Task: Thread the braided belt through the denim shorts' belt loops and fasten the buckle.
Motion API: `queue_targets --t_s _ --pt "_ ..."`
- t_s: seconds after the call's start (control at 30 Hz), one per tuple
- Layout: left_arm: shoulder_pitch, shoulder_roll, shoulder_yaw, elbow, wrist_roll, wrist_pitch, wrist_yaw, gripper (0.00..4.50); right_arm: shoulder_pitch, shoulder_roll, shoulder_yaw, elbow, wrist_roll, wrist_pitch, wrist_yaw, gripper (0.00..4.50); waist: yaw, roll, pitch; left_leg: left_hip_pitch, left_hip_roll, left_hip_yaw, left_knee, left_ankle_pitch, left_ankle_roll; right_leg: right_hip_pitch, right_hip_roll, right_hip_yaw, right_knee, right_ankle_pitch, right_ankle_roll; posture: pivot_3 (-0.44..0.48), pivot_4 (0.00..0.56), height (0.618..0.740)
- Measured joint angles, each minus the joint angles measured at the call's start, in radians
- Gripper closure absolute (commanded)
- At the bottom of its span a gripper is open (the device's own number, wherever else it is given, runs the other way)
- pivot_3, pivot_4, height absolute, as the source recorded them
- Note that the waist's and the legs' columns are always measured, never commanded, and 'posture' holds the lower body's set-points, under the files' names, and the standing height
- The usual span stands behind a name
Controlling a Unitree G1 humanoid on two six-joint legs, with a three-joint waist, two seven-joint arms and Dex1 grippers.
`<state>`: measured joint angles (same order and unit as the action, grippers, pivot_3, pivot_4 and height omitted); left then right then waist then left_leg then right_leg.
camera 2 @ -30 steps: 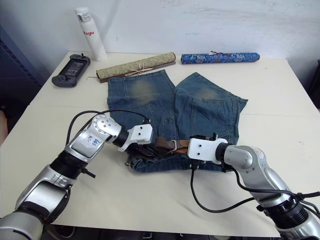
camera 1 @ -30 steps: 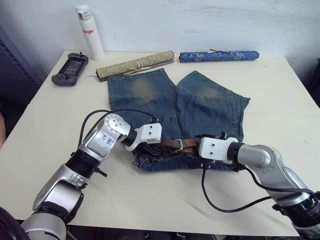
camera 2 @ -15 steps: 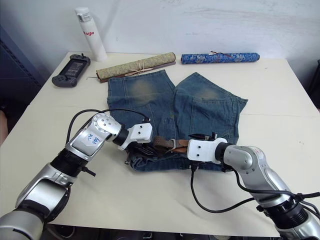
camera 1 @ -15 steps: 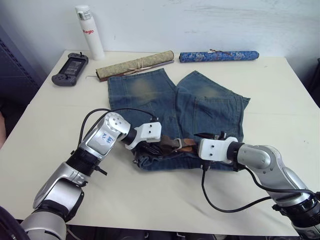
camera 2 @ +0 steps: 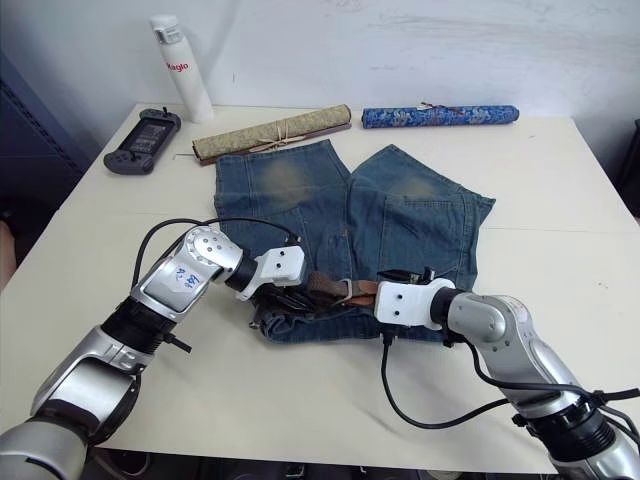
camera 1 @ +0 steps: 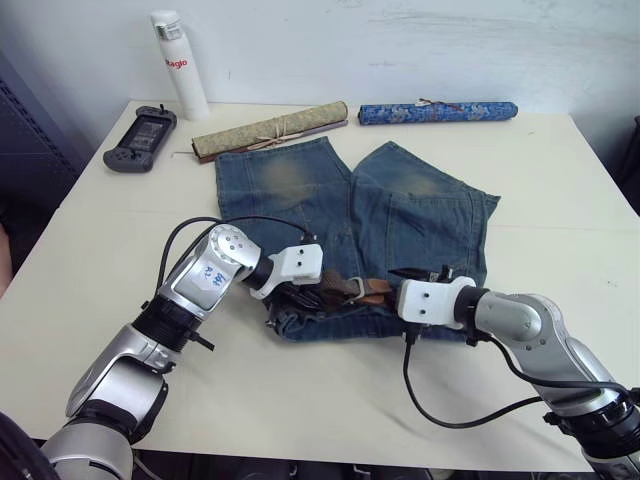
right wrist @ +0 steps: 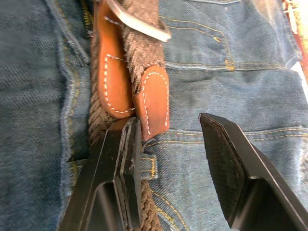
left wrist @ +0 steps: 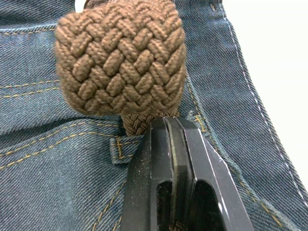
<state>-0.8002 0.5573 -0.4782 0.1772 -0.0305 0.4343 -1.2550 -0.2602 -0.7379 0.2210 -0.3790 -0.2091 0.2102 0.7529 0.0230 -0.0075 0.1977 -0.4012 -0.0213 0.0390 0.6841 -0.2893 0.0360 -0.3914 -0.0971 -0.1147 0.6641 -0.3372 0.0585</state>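
Observation:
The denim shorts (camera 1: pixel 405 215) lie flat on the table, waistband toward me. The braided belt (camera 1: pixel 350 290) lies bunched along the waistband between both grippers. My left gripper (left wrist: pixel 168 139) is shut on a narrow stretch of the belt, just under a thick braided fold (left wrist: pixel 120 57) and beside a belt loop (left wrist: pixel 118 149). My right gripper (right wrist: pixel 175 144) stands open over the waistband. One of its fingers (right wrist: pixel 126 159) touches the belt's tan leather end (right wrist: pixel 151 98), below the silver buckle (right wrist: pixel 139 21). Another belt loop (right wrist: pixel 147 166) sits by that finger.
Along the table's far side stand a white bottle (camera 1: pixel 180 65), a black game controller (camera 1: pixel 140 138), a tan rolled mat (camera 1: pixel 270 130) and a blue patterned roll (camera 1: pixel 438 111). Black cables trail from both wrists. Bare tabletop (camera 1: pixel 560 200) lies on both sides of the shorts.
My right gripper has shifted very slightly at the waistband. The left gripper, the belt and the shorts have kept their places.

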Motion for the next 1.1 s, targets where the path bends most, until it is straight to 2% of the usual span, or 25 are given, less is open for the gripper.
queue_targets --t_s 0.07,0.17,0.4,0.63,0.67,1.1 --pt "0.0 0.0 0.0 0.0 0.0 0.0 0.0 4.5 0.001 0.016 -0.005 0.0 0.016 0.016 -0.001 2.1 0.0 0.0 0.0 0.0 0.0 0.0 0.0 0.0 0.0 0.0 0.0 0.0 0.0 0.0 0.0 0.0 0.15 0.686" --pt "0.0 0.0 0.0 0.0 0.0 0.0 0.0 4.5 0.001 0.007 -0.004 0.0 0.002 0.012 -0.001 1.08 0.0 0.0 0.0 0.0 0.0 0.0 0.0 0.0 0.0 0.0 0.0 0.0 0.0 0.0 0.0 0.0 0.15 0.686" --pt "0.0 0.0 0.0 0.0 0.0 0.0 0.001 4.5 0.001 -0.007 0.004 0.0 -0.025 0.008 0.003 1.08 0.0 0.0 0.0 0.0 0.0 0.0 0.0 0.0 0.0 0.0 0.0 0.0 0.0 0.0 0.0 0.0 0.15 0.686" --pt "0.0 0.0 0.0 0.0 0.0 0.001 0.001 4.5 0.001 -0.003 0.008 0.021 -0.033 0.005 0.003 4.35 0.0 0.0 0.0 0.0 0.0 0.0 0.0 0.0 0.0 0.0 0.0 0.0 0.0 0.0 0.0 0.0 0.15 0.686" --pt "0.0 0.0 0.0 0.0 0.0 0.001 0.001 4.5 0.0 -0.003 0.009 0.029 -0.039 0.003 0.002 4.49 0.0 0.0 0.0 0.0 0.0 0.0 0.0 0.0 0.0 0.0 0.0 0.0 0.0 0.0 0.0 0.0 0.15 0.686" --pt "0.0 0.0 0.001 0.0 0.0 0.001 0.002 4.5 -0.032 -0.03 0.011 0.048 -0.094 -0.096 -0.002 4.49 0.0 0.0 0.0 0.0 0.0 0.0 0.0 0.0 0.0 0.0 0.0 0.0 0.0 0.0 0.0 0.0 0.15 0.686"
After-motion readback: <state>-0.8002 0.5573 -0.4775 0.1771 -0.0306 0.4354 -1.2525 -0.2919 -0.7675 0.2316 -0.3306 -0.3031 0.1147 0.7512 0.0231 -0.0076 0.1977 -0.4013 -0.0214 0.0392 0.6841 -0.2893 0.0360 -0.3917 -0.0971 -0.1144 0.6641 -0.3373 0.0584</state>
